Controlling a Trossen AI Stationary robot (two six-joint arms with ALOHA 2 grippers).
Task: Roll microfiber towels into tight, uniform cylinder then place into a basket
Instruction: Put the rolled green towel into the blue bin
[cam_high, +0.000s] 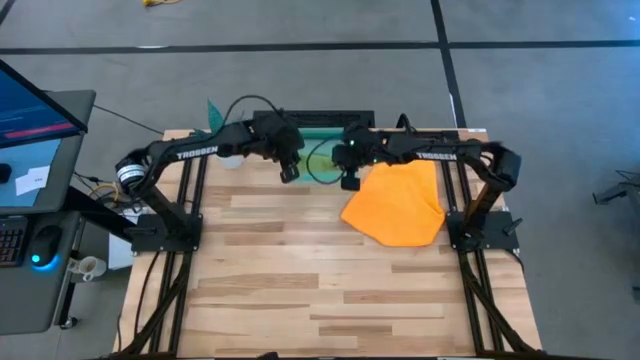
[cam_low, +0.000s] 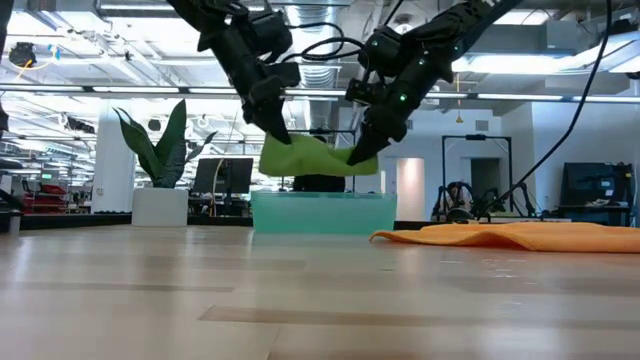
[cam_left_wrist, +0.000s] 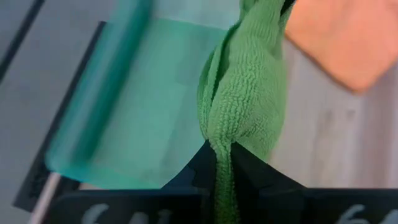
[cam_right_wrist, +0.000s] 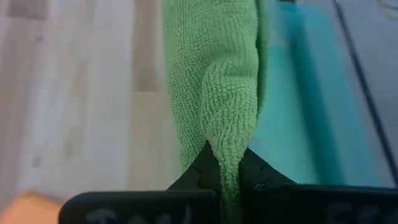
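Observation:
A rolled lime green towel (cam_low: 312, 155) hangs in the air between my two grippers, just above the teal basket (cam_low: 322, 212) at the table's far edge. My left gripper (cam_low: 278, 135) is shut on the roll's left end and my right gripper (cam_low: 365, 152) on its right end. The roll sags slightly in the middle. The orange towel (cam_high: 400, 205) lies spread flat on the table at the right, in front of the right arm. In the high view the green towel (cam_high: 322, 172) shows between the left gripper (cam_high: 289, 172) and the right gripper (cam_high: 349, 180). My left gripper pinches the roll's left end (cam_left_wrist: 221, 149) between its two fingers, several layers bunched together. The fingers slant down from the left. The roll is lifted clear and stretches away toward the other gripper. My right gripper pinches the roll's right end (cam_right_wrist: 225, 155) between its two fingers, bunched layers. It slants down from the right. The roll hangs clear of the table, over the basket (cam_right_wrist: 292, 112).
A white pot with a plant (cam_low: 160, 170) stands at the far left corner. Bare wooden tabletop (cam_high: 300, 270) fills the near half. A desk with a monitor (cam_high: 30, 110) stands beyond the table's left edge.

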